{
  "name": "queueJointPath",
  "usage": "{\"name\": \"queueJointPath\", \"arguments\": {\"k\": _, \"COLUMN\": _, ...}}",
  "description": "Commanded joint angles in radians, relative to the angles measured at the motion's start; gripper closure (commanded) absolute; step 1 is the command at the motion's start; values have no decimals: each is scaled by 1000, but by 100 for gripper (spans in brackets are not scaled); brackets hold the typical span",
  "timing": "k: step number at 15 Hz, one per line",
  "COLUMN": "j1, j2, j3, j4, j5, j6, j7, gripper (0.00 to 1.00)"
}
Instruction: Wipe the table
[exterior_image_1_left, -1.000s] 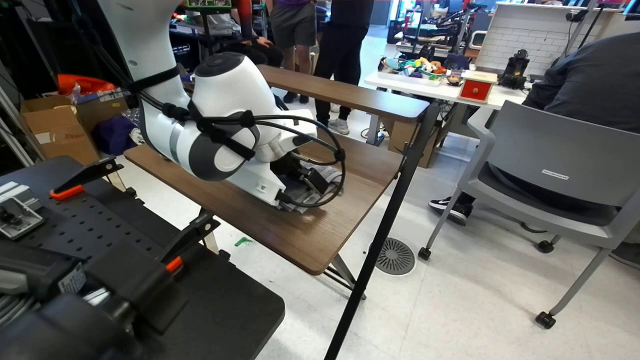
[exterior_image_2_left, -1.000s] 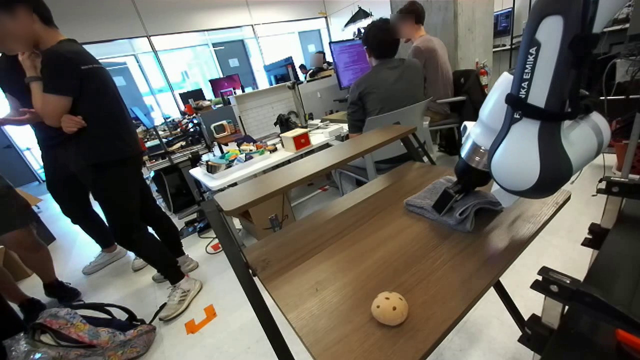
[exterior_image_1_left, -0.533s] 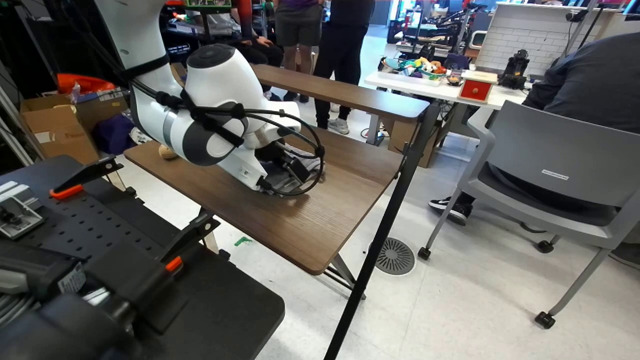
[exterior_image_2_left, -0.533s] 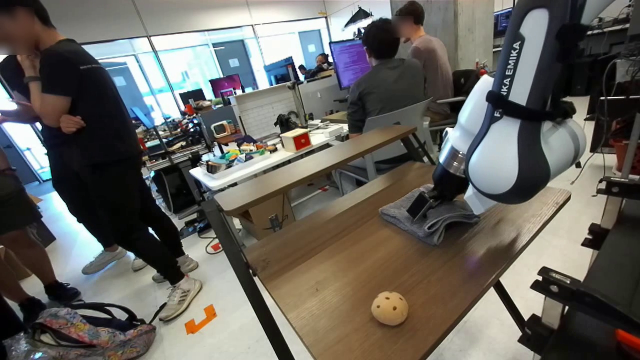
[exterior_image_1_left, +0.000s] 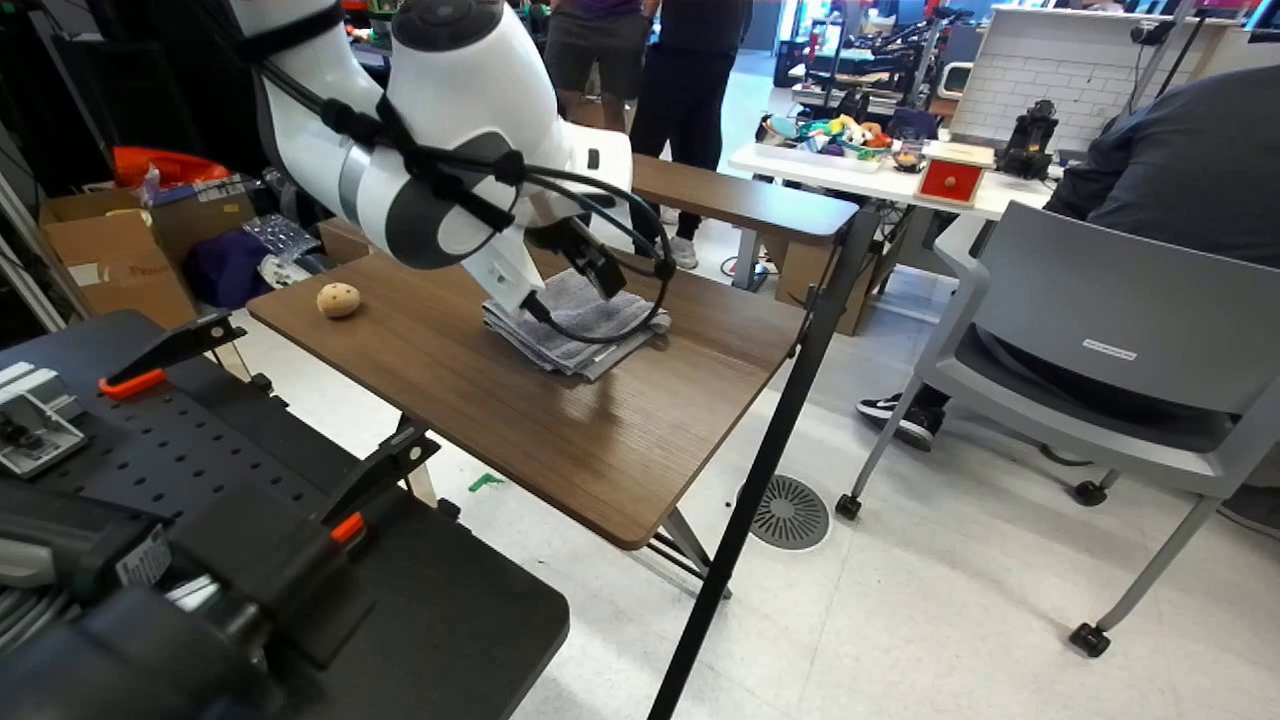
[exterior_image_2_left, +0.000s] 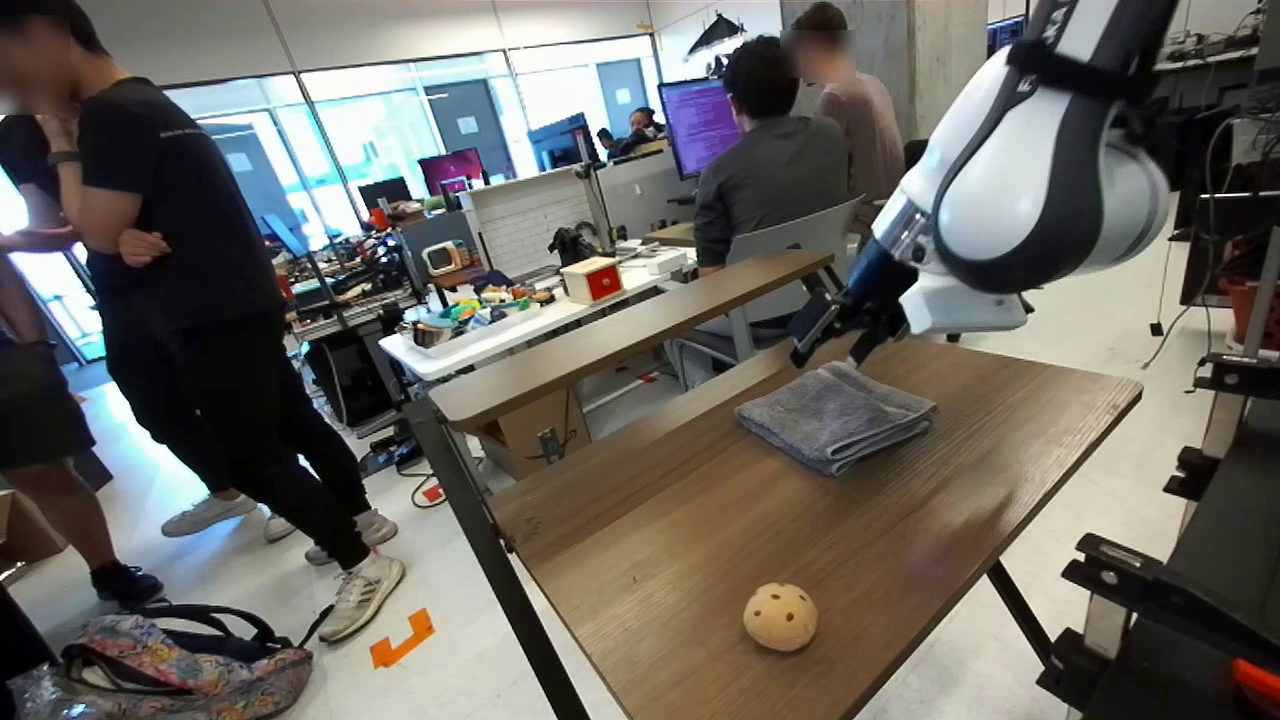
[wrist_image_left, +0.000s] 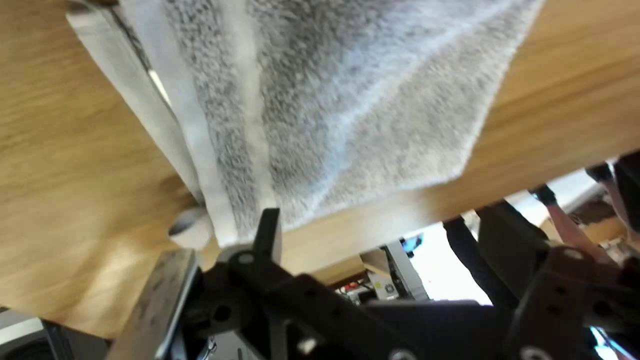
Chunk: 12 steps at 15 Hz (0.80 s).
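In an exterior view your hand (exterior_image_2_left: 828, 350) is hanging at the twelve o'clock edge of a folded grey towel (exterior_image_2_left: 835, 418), its fingers standing parted. Under the towel you are seeing the worktop (exterior_image_2_left: 690, 560): brown wood grain, darker edge, thin black legs. Its long axis is running from between seven and eight o'clock up to between one and two. In an exterior view the worktop (exterior_image_1_left: 665, 440) is showing rounded corners and pointing its near end to four o'clock, its far end to ten. A spotted tan ball (exterior_image_2_left: 780, 617) is resting on it, well apart from the towel, and a narrower raised shelf (exterior_image_2_left: 640, 328) is running alongside.
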Motion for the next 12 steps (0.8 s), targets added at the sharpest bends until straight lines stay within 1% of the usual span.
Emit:
{"name": "queueJointPath", "arguments": {"k": 1, "j1": -273, "j2": -98, "j3": 191, "j4": -164, "j5": -234, "j6": 77, "j7": 153, "gripper": 0}}
{"name": "queueJointPath", "arguments": {"k": 4, "j1": -510, "j2": -106, "j3": 331, "j4": -228, "j5": -470, "j6": 88, "j7": 306, "gripper": 0}}
{"name": "queueJointPath", "arguments": {"k": 5, "j1": -588, "j2": -103, "j3": 377, "j4": -246, "j5": -531, "j6": 90, "j7": 339, "gripper": 0}}
{"name": "queueJointPath", "arguments": {"k": 6, "j1": -667, "j2": -75, "j3": 420, "j4": -247, "j5": -600, "j6": 82, "j7": 369, "gripper": 0}}
{"name": "queueJointPath", "arguments": {"k": 7, "j1": -546, "j2": -101, "j3": 352, "j4": -202, "j5": -506, "j6": 0, "j7": 322, "gripper": 0}}
{"name": "queueJointPath", "arguments": {"k": 8, "j1": -612, "j2": -98, "j3": 386, "j4": -219, "j5": -554, "j6": 0, "j7": 346, "gripper": 0}}
{"name": "queueJointPath", "arguments": {"k": 9, "j1": -654, "j2": -96, "j3": 404, "j4": -230, "j5": -576, "j6": 0, "j7": 351, "gripper": 0}}
{"name": "queueJointPath", "arguments": {"k": 10, "j1": -671, "j2": -94, "j3": 411, "j4": -237, "j5": -583, "j6": 0, "j7": 352, "gripper": 0}}
{"name": "queueJointPath", "arguments": {"k": 12, "j1": -670, "j2": -91, "j3": 417, "j4": -238, "j5": -583, "j6": 0, "j7": 352, "gripper": 0}}
